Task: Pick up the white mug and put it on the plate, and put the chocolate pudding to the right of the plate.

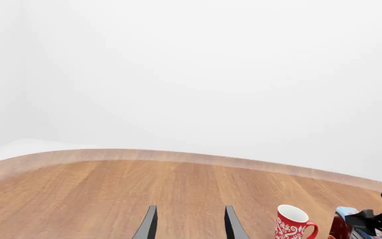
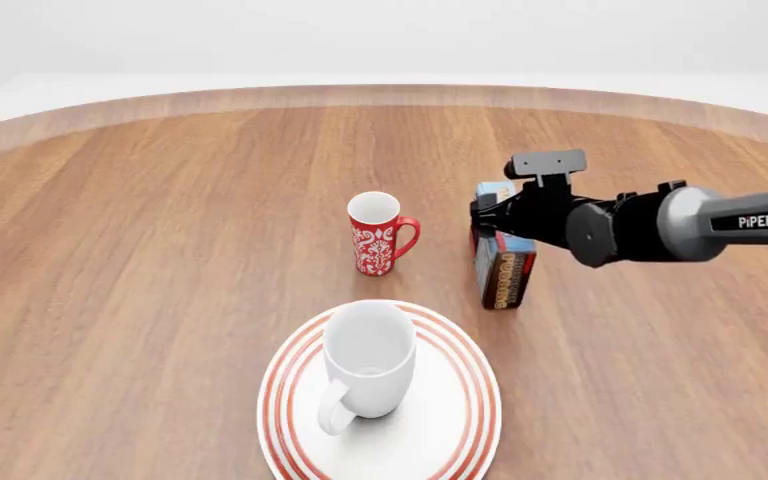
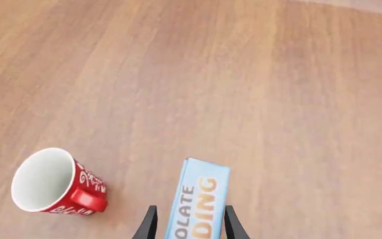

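The right arm (image 2: pixel 704 225) was a smooth grey tube lettered "PiPER" in white, ending in a rounded dark-grey joint and a black wrist block with a small boxy black camera mount on top. The right gripper (image 3: pixel 187 226) showed two slim black fingers (image 3: pixel 149 226) — tapered blades. The left gripper (image 1: pixel 189 226) looked identical — thin, black, pointed.

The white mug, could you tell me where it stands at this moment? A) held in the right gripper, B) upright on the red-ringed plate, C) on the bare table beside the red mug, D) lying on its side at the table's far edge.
B: in the front view the white mug stands upright on the plate, while the right gripper is at the chocolate pudding and the red mug stands apart on the table.
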